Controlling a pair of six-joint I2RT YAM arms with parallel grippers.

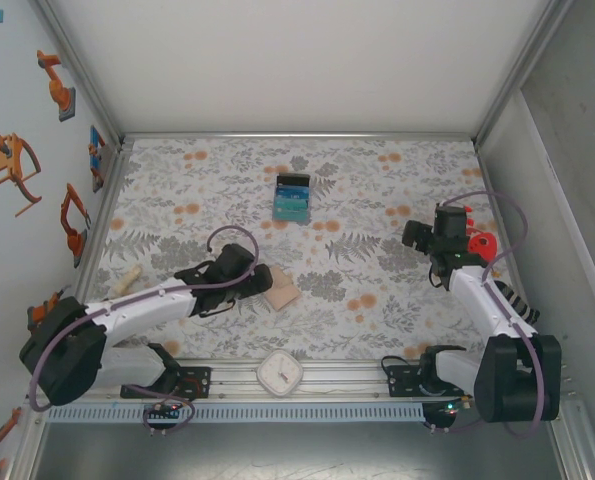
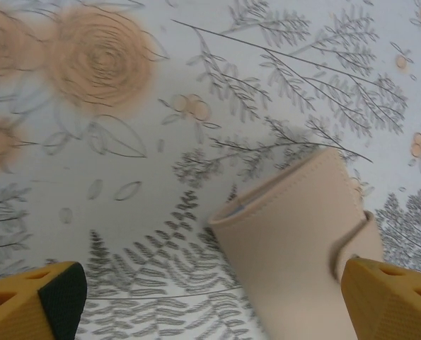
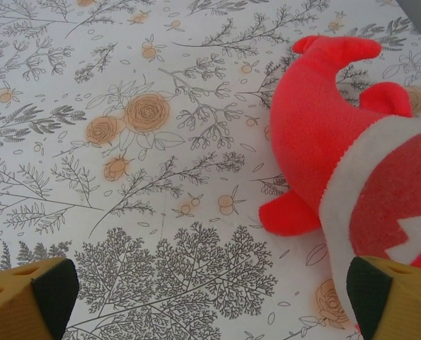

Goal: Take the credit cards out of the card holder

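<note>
My left jaws hang apart over the card holder (image 2: 295, 241), folded shut near the tabletop's near edge; I judge nothing done, the credit cards not yet out. My right jaws stand apart near the right edge

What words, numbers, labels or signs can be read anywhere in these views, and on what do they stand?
No text is readable in any view.
white clock: the dial is too small to read.
teal-and-black block: any print is too small to tell.
tan card holder: plain, no lettering on the face shown.
red plush toy: no text.
</note>
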